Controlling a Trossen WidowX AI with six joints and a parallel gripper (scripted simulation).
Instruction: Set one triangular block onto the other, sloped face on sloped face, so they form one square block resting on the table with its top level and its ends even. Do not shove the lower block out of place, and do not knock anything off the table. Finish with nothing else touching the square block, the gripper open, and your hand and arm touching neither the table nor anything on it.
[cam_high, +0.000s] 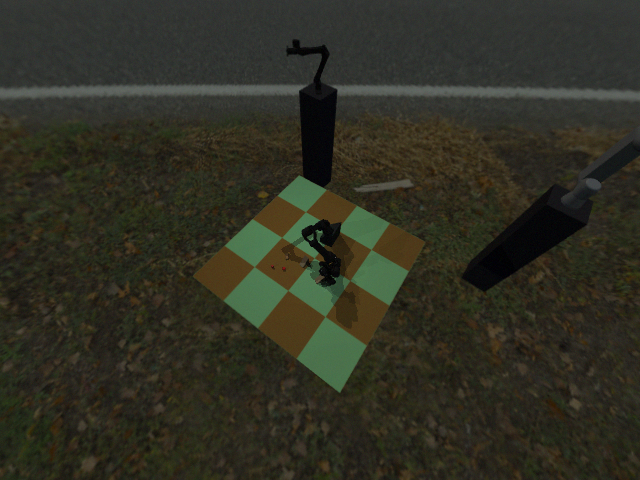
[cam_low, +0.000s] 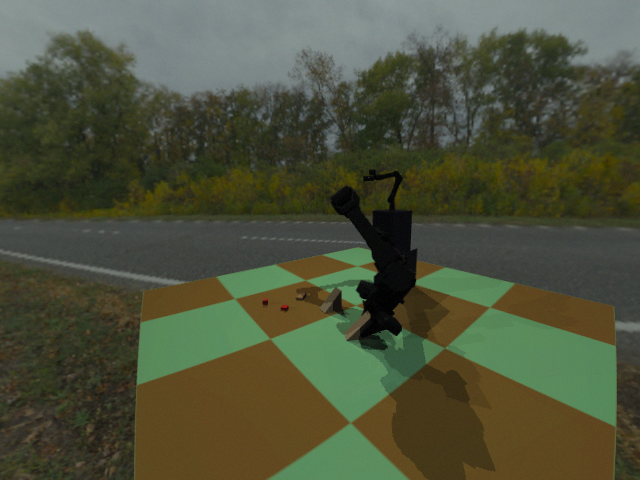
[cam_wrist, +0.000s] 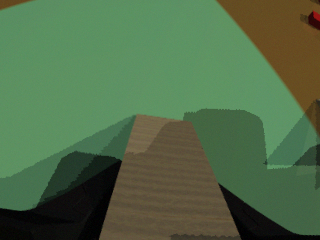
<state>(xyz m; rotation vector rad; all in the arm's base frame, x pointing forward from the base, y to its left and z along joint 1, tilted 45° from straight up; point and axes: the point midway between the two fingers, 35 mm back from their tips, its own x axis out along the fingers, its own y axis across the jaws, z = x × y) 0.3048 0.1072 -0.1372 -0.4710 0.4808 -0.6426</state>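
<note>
A wooden triangular block (cam_high: 320, 280) (cam_low: 357, 326) (cam_wrist: 170, 194) lies on a green tile of the checkered table (cam_high: 330, 356) (cam_low: 206, 403). My gripper (cam_high: 326, 276) (cam_low: 379, 328) (cam_wrist: 159, 173) is low over it, with the dark fingers on both sides of it, shut on it. In the wrist view the block's face fills the middle between the fingers. The second triangular block (cam_high: 305, 262) (cam_low: 330, 302) stands a short way off to the back left on a brown tile, apart from the gripper.
Two small red pieces (cam_low: 265, 301) (cam_low: 284, 307) and a small brown piece (cam_low: 300, 296) lie on the brown tile left of the blocks. One red piece shows in the wrist view (cam_wrist: 315, 16). Dark camera posts (cam_high: 317, 134) stand off the table.
</note>
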